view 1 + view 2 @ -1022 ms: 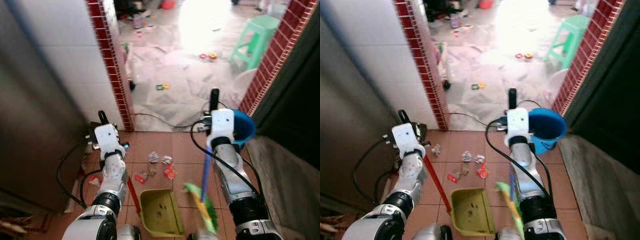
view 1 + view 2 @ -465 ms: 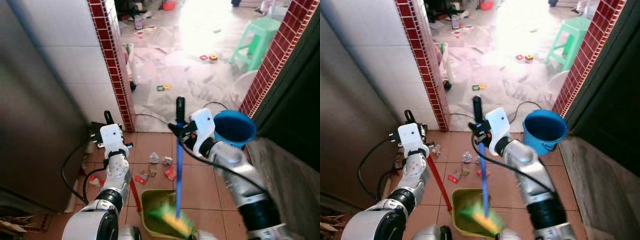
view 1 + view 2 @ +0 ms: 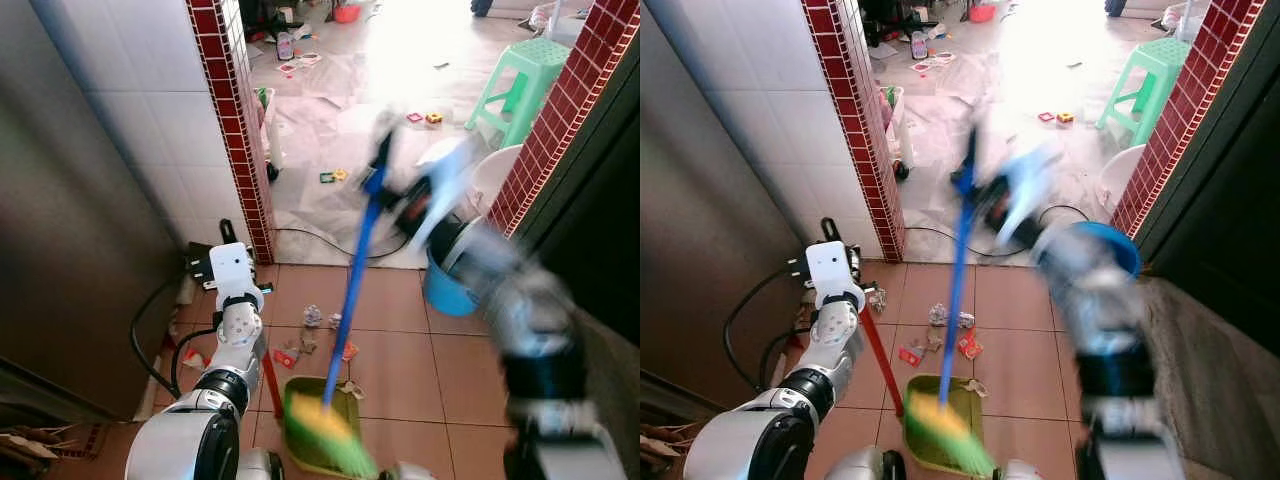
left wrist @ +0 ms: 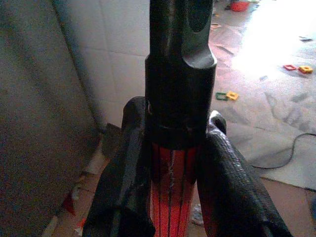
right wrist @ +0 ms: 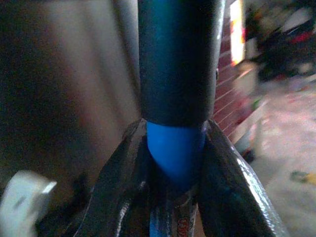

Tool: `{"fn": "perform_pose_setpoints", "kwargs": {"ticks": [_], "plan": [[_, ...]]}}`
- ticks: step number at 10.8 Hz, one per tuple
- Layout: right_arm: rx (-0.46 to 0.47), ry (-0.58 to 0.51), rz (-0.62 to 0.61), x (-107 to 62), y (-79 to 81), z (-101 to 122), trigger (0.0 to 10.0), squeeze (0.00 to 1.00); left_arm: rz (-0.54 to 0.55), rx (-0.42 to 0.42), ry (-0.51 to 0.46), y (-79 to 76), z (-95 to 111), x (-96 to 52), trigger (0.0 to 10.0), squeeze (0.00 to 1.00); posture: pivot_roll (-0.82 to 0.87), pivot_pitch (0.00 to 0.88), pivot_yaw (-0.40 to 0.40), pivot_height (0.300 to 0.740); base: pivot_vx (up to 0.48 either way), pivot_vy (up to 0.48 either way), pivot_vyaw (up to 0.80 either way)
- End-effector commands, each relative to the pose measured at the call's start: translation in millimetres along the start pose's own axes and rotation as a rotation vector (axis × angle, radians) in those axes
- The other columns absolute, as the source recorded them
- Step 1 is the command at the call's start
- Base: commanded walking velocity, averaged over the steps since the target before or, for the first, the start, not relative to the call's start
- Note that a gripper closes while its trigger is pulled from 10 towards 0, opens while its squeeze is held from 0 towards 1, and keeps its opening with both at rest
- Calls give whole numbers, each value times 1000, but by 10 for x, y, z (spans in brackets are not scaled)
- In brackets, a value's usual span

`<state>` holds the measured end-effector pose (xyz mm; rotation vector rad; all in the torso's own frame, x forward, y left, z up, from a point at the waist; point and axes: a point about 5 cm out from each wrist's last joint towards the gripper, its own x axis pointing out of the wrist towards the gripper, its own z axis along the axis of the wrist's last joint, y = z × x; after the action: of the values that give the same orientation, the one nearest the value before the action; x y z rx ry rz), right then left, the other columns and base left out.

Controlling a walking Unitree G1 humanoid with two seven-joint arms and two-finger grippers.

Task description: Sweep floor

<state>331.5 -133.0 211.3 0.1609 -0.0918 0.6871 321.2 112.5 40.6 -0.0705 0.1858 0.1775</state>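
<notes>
Terracotta floor tiles point(image 3: 400, 370) lie before us in a narrow passage between a white tiled wall with a red brick edge point(image 3: 232, 120) and a dark doorway, opening onto a bright, littered room beyond. Our right gripper point(image 5: 170, 163) is clamped tight around the blue broom handle point(image 3: 352, 285), its two fingers point(image 5: 123, 182) pressing on either side of the shaft just below the dark grip; the arm itself shows as a heavy blur, raised high to the right. The handle slants down to the yellow-green broom head point(image 3: 325, 435), which sits over the green dustpan point(image 3: 930, 440) close to our feet. Our left gripper point(image 4: 170, 182) is closed on the red dustpan handle point(image 3: 880, 355), gripping it just under its black cap, with the handle running down to the pan. Scraps of litter point(image 3: 315, 318) lie on the tiles just ahead of the dustpan, near the broom shaft. A blue bucket point(image 3: 445, 290) stands to the right by the doorway, a black cable point(image 3: 310, 240) trails along the threshold, and a green stool point(image 3: 520, 75) stands well apart in the bright room.
</notes>
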Motion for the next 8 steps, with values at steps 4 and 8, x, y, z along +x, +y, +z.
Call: {"fn": "perform_pose_setpoints", "kwargs": {"ticks": [4,8], "plan": [[-221,-250,-281,-21,-313,468,10000,0,-47,4,120,7,-169,-38,10000,0,-212,0,97,740,0,0,0],[-364,-70,-547,-199,-469,-213,10000,0,-119,65,88,101,-48,58,10000,0,-196,0,102,740,0,0,0]]}}
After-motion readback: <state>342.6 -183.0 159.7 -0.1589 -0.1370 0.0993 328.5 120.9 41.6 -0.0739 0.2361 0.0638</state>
